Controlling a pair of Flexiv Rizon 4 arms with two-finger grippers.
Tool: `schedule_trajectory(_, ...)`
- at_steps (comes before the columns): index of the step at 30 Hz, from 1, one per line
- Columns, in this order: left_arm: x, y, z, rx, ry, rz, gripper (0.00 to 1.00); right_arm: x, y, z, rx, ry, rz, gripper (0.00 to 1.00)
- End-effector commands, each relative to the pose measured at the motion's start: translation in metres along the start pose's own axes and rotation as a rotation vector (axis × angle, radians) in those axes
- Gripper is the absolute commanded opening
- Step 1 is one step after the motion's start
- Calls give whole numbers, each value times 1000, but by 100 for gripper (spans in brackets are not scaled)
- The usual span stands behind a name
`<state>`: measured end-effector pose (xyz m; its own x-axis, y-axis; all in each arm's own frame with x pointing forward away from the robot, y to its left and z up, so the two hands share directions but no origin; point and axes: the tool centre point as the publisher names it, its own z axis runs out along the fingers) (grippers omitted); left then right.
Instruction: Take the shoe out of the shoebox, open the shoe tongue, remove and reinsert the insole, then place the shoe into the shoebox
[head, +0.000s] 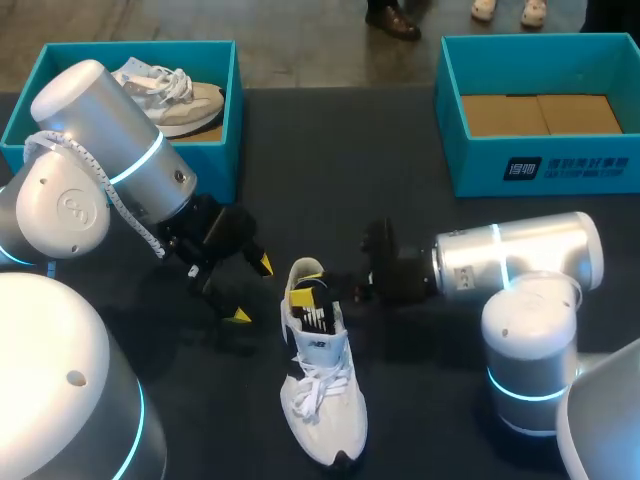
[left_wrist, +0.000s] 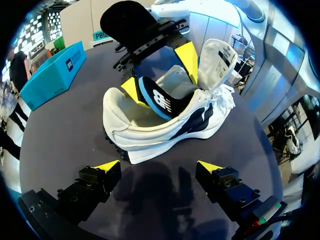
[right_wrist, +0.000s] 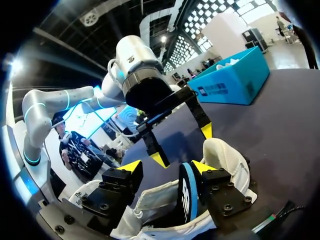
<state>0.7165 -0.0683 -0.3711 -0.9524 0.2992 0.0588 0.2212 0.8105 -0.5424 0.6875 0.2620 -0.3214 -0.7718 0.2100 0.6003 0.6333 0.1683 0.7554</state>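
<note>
A white shoe (head: 322, 385) lies on the dark table (head: 420, 400), with its heel toward the boxes and its tongue (left_wrist: 218, 56) folded up. A black insole with a blue edge (left_wrist: 155, 98) stands partly out of the shoe's opening. My right gripper (head: 308, 285) is open over the heel, with its fingers on either side of the insole (right_wrist: 187, 196). The insole leans against one finger while the other stands apart from it. My left gripper (head: 252, 290) hangs open just left of the shoe with nothing in it. In its own view the left gripper (left_wrist: 159, 166) faces the shoe's side.
A teal shoebox (head: 232, 110) at the back left holds another white shoe (head: 170, 95). A second teal shoebox (head: 540, 165) at the back right shows only its cardboard floor. The right arm's body (head: 520, 270) lies across the table's right side.
</note>
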Motion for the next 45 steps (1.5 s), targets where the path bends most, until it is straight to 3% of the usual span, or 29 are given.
schedule_trajectory(1,0,0,0,-2,-1,0,100,7,1,-12,17,-47,7,64)
schedule_trajectory(10,0,0,0,-2,-1,0,100,6,14,-41,21,-142,-1,77)
schedule_trajectory(19,0,0,0,-2,-1,0,100,17,26,-64,84,-286,-6,75)
schedule_trajectory(21,0,0,0,-2,-1,0,100,21,28,-65,110,-318,-9,68)
schedule_trajectory(23,0,0,0,-2,-1,0,100,25,30,-65,147,-363,-9,49)
schedule_trajectory(24,0,0,0,-2,-1,0,100,27,31,-65,158,-377,-10,47)
schedule_trajectory(28,0,0,0,-2,-1,0,100,34,33,-65,192,-435,-9,0)
schedule_trajectory(33,0,0,0,-2,-1,0,100,40,34,-61,274,-562,15,0)
schedule_trajectory(35,0,0,0,-2,-1,0,100,47,35,-59,266,-590,2,0)
schedule_trajectory(45,0,0,0,-2,-1,0,100,47,35,-59,266,-590,2,0)
